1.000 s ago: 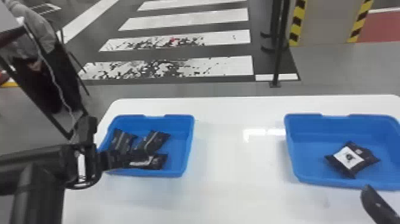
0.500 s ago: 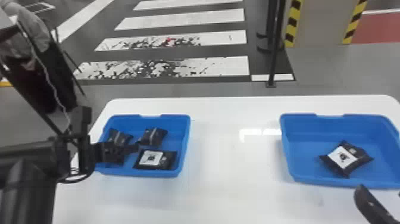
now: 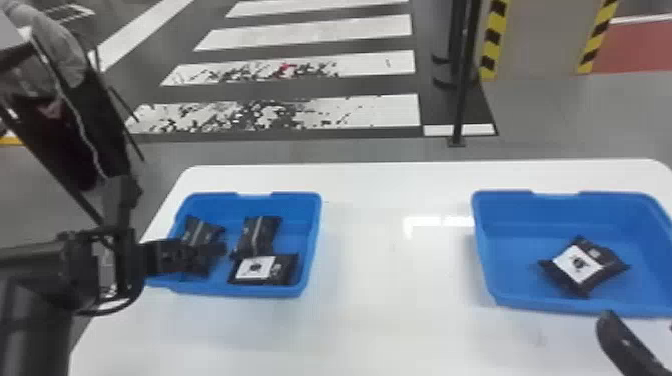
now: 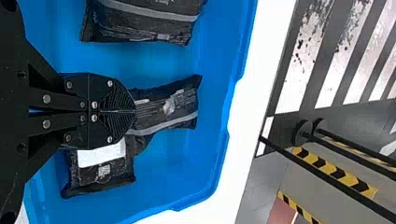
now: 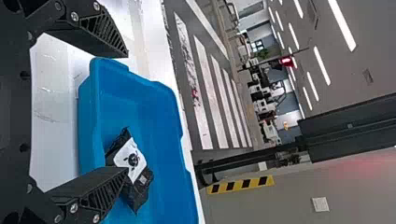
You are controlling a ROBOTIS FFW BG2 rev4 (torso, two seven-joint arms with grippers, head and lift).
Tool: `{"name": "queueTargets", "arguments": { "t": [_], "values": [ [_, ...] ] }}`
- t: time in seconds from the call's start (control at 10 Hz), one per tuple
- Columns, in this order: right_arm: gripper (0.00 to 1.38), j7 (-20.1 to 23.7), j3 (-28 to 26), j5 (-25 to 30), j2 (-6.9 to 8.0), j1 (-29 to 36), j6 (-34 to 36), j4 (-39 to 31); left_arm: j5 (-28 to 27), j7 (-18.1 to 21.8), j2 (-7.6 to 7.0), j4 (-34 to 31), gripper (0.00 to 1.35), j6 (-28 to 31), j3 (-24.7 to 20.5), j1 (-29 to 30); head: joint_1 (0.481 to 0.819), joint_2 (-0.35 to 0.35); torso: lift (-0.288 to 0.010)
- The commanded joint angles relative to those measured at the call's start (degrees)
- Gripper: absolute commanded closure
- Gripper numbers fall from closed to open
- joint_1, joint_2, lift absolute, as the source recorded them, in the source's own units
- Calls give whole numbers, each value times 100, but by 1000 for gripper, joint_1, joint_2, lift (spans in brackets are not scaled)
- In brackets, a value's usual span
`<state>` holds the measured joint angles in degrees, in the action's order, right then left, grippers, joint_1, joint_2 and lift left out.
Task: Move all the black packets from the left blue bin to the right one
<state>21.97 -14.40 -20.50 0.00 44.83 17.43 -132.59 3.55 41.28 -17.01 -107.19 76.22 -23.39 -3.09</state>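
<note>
Left end effector (image 3: 219, 249) clenched over the left bin (image 3: 295, 206)

Three black packets lie in the left bin, and a single packet (image 3: 580, 265) lies in the right bin (image 3: 525, 215). Both bins sit on the white table (image 3: 395, 310), well apart.

In the left bin, the left-hand packet (image 3: 197, 235) is beside the side wall farther from the right bin. The middle packet (image 3: 257, 234) meets the labelled packet (image 3: 265, 270), which lies crosswise along the near wall, white label up. The left wrist view has the left end effector's fingers pressed together, with nothing seen between them; their tips (image 4: 133, 111) overlap one end of the middle packet, though whether they touch it cannot be told.

The right end effector (image 3: 638, 322) is by the near edge of the right bin. Its fingers are spread wide and hold nothing, and in the right wrist view one of them partly covers the single packet, whose white label also faces up.

Beyond the table are a worn crosswalk (image 3: 305, 31) and a black post (image 3: 465, 95).
</note>
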Motion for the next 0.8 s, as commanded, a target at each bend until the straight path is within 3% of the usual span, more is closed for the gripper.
{"name": "queueTargets", "arguments": {
  "t": [0.0, 0.1, 0.2, 0.4, 0.7],
  "values": [
    [176, 0, 0, -30, 5, -12, 0, 5, 57, -32, 172, -3, 869, -42, -334, 126, 695, 189, -139],
    [176, 0, 0, -64, 5, 2, 0, 19, 80, -85, 260, -3, 397, -239, -460, 154, 695, 197, -139],
    [176, 9, 0, -75, 5, -12, 14, 47, 102, -137, 260, -3, 65, -281, -414, 98, 695, 209, -139],
    [176, 18, 0, -98, 5, -26, 14, 75, 205, -269, 233, 250, 157, -338, -231, -113, 695, 215, -139],
    [176, 53, 0, -121, 5, -68, 14, 146, 388, -348, 198, 1234, 159, -675, 340, -718, 695, 165, -139]
  ]
}}
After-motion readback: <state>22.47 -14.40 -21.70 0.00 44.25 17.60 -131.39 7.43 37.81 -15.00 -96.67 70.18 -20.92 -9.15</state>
